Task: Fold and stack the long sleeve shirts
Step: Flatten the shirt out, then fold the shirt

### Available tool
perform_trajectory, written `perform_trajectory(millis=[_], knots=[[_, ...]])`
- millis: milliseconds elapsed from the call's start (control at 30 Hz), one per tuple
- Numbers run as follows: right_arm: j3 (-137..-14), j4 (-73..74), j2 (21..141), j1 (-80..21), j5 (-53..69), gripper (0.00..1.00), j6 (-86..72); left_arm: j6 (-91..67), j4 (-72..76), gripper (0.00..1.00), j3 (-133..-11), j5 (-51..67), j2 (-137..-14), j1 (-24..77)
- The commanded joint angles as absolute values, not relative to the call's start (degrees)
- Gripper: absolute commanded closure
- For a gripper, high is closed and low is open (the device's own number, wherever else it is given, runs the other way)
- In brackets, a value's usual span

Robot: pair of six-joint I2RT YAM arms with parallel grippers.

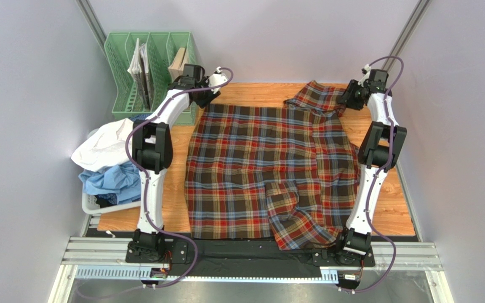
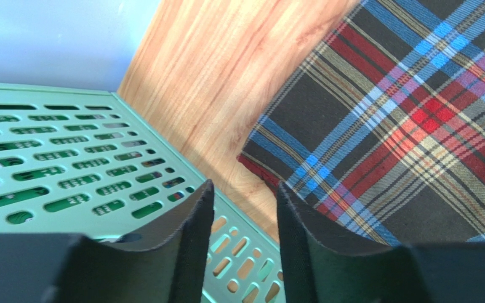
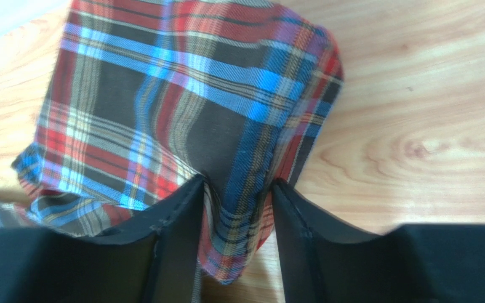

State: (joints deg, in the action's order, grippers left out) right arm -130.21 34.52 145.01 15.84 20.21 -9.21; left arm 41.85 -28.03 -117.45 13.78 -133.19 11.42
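Observation:
The tartan shirt (image 1: 264, 164) lies spread flat on the wooden table (image 1: 390, 208), with one sleeve (image 1: 299, 218) folded over its near right part. My left gripper (image 1: 210, 93) hovers at the shirt's far left corner. In the left wrist view it (image 2: 245, 186) is open and empty, with the shirt corner (image 2: 403, 126) just to its right. My right gripper (image 1: 347, 98) is at the far right corner. In the right wrist view it (image 3: 239, 183) has its jaws apart, with a raised fold of tartan cloth (image 3: 245, 208) loosely between them. A white shirt (image 1: 103, 144) and a light blue shirt (image 1: 112, 180) lie piled at the left.
A green file rack (image 1: 147, 69) holding papers stands at the far left, just left of my left gripper (image 2: 68, 158). The white and blue shirts rest in a white basket (image 1: 90, 203) on the table's left part. Grey walls enclose the sides and back.

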Motion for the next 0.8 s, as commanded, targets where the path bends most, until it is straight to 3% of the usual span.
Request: perform_trajectory(millis=[0,33,100,333,367,467,767], knots=[[-132.98,30.24,142.39,16.79,26.01,0.67,-11.51,40.96,-27.86,0.48,-119.97,13.10,-132.28,11.07],[-132.98,29.80,141.51,16.79,26.62,0.84,-11.34,40.87,-27.95,0.48,-120.23,12.57,-132.36,11.07],[-132.01,28.83,140.10,16.70,27.50,1.00,-11.60,39.99,-27.77,0.46,-120.41,11.70,-132.19,11.07],[-130.17,25.05,132.02,12.67,31.20,1.00,-12.22,36.83,-27.95,0.43,-119.36,12.57,-129.20,10.90],[-130.25,24.87,130.97,11.61,31.11,1.00,-11.17,36.22,-27.86,0.35,-119.18,12.92,-128.85,10.81],[-130.87,26.27,130.17,6.34,27.78,0.99,-8.19,33.58,-28.74,0.32,-119.18,14.41,-127.10,10.28],[-129.72,28.39,132.27,-12.82,22.32,1.00,-1.14,18.99,-28.30,0.32,-116.11,31.28,-120.41,5.98]])
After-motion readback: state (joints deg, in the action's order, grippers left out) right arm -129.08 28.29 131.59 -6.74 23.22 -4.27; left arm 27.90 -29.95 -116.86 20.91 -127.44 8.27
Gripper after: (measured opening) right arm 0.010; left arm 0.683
